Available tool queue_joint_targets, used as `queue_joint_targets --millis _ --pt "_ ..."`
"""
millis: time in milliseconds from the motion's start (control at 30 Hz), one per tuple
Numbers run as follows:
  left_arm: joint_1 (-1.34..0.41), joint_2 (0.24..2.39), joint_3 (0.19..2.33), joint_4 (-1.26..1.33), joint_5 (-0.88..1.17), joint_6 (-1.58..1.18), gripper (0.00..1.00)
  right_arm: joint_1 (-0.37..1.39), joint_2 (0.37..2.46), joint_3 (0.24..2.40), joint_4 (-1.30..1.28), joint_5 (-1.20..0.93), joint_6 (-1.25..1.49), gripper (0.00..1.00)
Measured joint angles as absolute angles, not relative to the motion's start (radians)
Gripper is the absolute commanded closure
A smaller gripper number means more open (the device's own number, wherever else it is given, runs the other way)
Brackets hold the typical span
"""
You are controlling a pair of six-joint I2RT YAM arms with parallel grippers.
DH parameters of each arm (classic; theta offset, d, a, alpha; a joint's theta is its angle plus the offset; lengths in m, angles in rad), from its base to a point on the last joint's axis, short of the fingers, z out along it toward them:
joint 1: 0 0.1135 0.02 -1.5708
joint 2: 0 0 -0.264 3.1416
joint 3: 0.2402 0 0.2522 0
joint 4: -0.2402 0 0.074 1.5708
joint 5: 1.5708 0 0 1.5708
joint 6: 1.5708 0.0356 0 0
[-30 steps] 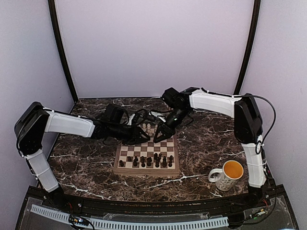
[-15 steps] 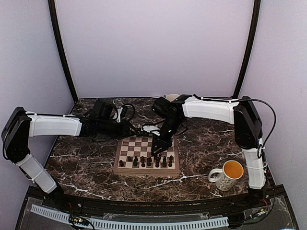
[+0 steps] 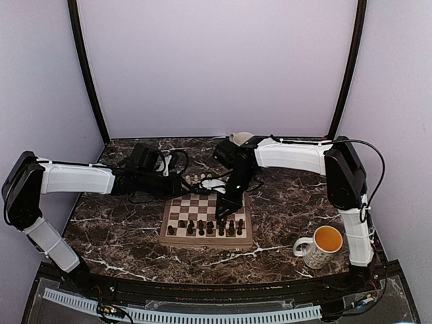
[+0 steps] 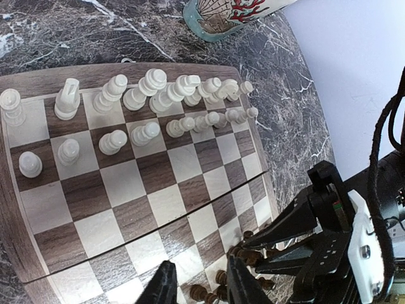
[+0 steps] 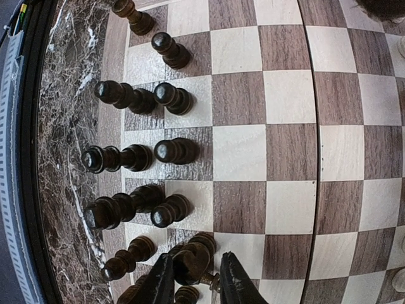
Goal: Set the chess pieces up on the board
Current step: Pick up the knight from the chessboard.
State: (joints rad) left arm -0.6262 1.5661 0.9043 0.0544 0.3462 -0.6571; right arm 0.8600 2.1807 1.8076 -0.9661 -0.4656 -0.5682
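the right end effector (image 5: 196, 278) was closing on a small dark piece (image 5: 192, 259) among its own ranks on the board (image 5: 285, 158); probably light, rigid, slick and tippy, best pinched at its narrow waist. the left end effector (image 4: 199, 288) hung open, empty

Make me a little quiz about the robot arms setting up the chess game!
1. True or false: the white pieces stand along the far side of the board, away from the arms' bases.
2. Pick one. The right gripper is closing on: A) a white piece, B) a dark piece, C) nothing at all.
3. Which gripper has nothing between its fingers?

Key: 1 true. 2 B. 3 the left gripper, open above the board.
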Motion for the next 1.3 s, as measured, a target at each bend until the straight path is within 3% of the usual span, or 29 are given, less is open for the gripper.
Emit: queue_joint_targets --millis 467,1300 --pt "-0.626 1.554 0.891 0.054 0.345 -0.657 0.71 0.864 2.183 1.812 -0.959 -0.448 -0.562 0.89" --pt "-0.619 1.517 0.867 0.051 0.302 -0.628 0.70 0.832 2.172 1.837 -0.909 -0.395 -0.505 0.90"
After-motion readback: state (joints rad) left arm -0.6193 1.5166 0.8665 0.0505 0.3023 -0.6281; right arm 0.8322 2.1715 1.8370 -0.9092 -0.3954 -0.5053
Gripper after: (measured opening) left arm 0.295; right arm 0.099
